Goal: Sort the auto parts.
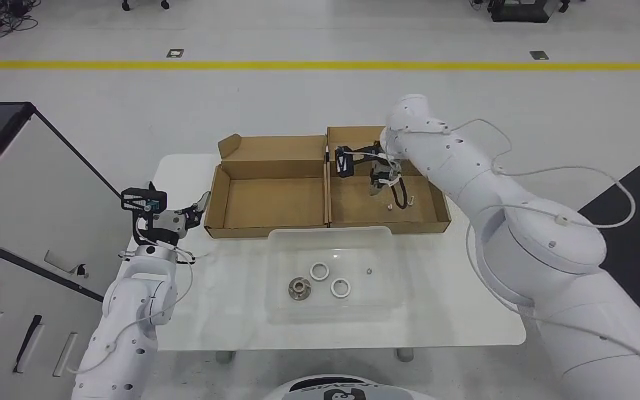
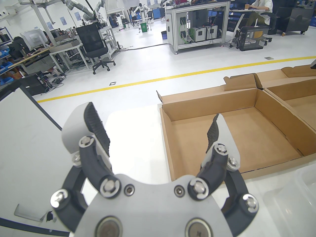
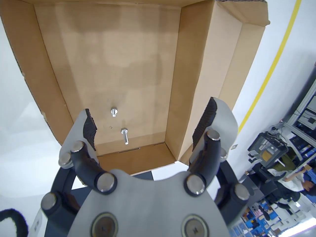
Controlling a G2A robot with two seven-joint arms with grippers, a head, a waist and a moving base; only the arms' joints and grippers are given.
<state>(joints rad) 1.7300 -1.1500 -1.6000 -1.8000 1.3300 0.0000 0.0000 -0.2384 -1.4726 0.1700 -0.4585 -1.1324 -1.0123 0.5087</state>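
Note:
A clear plastic tray (image 1: pixel 300 240) at the table's middle holds two white rings (image 1: pixel 321 271) (image 1: pixel 341 289), a metal hub (image 1: pixel 297 288) and a small part (image 1: pixel 371 269). Behind it stand two open cardboard boxes side by side. My right gripper (image 1: pixel 385 183) (image 3: pixel 150 109) hangs open over the right box (image 1: pixel 437 205) (image 3: pixel 128 50), with nothing between its fingers. Two silver bolts (image 3: pixel 114 111) (image 3: pixel 124 135) lie on that box's floor below it. My left gripper (image 1: pixel 193 212) (image 2: pixel 153 113) stands open and empty at the table's left edge, just outside the left box (image 1: pixel 270 195) (image 2: pixel 246 134).
The left box's floor is bare. A white panel (image 2: pixel 27 149) stands close beside the left gripper. The tray's corner (image 2: pixel 291 193) shows near the left gripper. Bare tabletop lies to the tray's left and right.

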